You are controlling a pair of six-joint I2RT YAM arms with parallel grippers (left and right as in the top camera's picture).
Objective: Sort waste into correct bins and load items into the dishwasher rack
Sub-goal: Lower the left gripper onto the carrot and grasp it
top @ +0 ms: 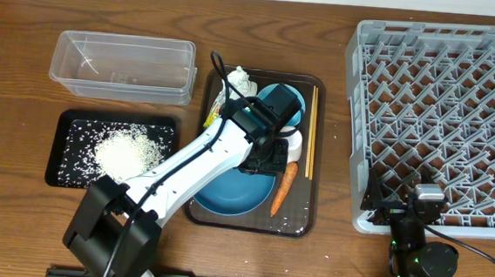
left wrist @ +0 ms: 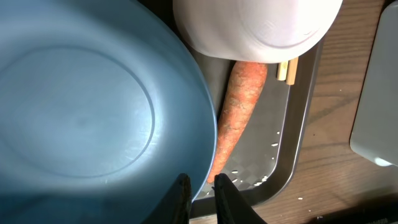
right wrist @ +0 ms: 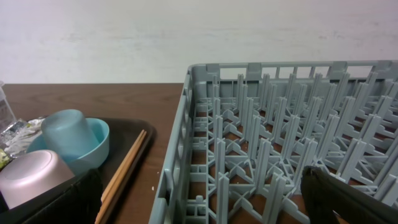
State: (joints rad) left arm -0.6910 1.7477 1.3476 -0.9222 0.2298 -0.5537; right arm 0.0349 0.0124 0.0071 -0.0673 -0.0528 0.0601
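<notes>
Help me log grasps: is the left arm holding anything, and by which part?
No. The left fingers are empty and slightly open above the large dark-blue bowl, near its rim on the side next to the carrot.

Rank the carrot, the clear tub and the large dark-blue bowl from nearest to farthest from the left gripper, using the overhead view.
1. large dark-blue bowl, right at the left gripper
2. carrot, just to its right
3. clear tub, far at upper left

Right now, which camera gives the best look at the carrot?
The left wrist view: the carrot lies close and large beside the dark-blue bowl. Overhead shows it whole but small; the right wrist view misses it.
</notes>
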